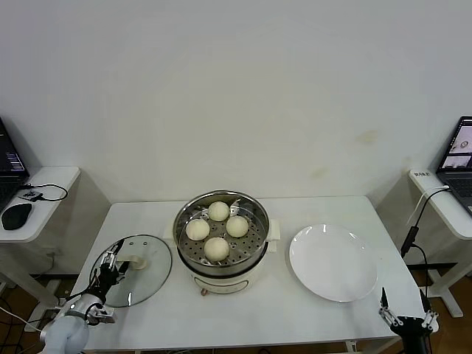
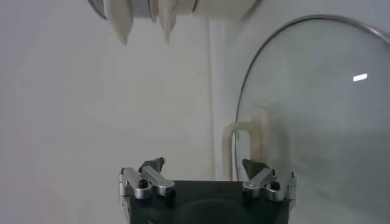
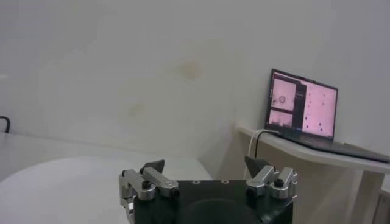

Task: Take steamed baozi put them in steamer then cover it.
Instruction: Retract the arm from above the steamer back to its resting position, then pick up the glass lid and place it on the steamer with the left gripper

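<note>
All four baozi (image 1: 217, 230) sit on the tray inside the steamer (image 1: 221, 251) at table centre, so only covering remains. The cover (image 1: 136, 269) lies flat at the steamer's 9 o'clock, handle up for grasping. The left gripper (image 1: 110, 267) hovers over the cover's left part, jaws wide, empty. The right gripper (image 1: 404, 318) waits open off the table's near right corner, past the plate (image 1: 333, 262), leaving the lift path open.

No lettering, brand or number can be read anywhere. The laptop (image 3: 303, 105) on the side shelf right of the desk (image 1: 243, 310) shows pink windows with dark dots, any writing on them too small to make out.
</note>
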`<act>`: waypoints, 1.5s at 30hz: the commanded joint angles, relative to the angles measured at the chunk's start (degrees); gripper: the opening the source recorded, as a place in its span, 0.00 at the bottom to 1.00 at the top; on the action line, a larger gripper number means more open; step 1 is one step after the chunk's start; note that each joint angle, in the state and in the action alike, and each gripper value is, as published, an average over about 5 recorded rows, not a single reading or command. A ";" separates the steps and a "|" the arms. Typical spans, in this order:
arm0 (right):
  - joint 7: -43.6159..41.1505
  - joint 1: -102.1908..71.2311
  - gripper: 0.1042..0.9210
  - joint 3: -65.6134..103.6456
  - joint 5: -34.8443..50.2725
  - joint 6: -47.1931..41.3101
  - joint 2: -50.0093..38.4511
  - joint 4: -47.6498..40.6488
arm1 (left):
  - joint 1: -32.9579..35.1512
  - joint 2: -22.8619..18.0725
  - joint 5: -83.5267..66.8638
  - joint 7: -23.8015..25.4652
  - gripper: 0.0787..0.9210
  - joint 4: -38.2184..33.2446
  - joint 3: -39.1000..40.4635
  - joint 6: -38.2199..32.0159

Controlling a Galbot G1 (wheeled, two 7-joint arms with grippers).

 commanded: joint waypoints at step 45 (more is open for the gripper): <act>-0.18 -0.15 0.88 -3.89 -2.94 0.81 -0.27 -0.40 | 16.25 1.02 -5.86 3.53 0.07 -28.29 -10.62 16.45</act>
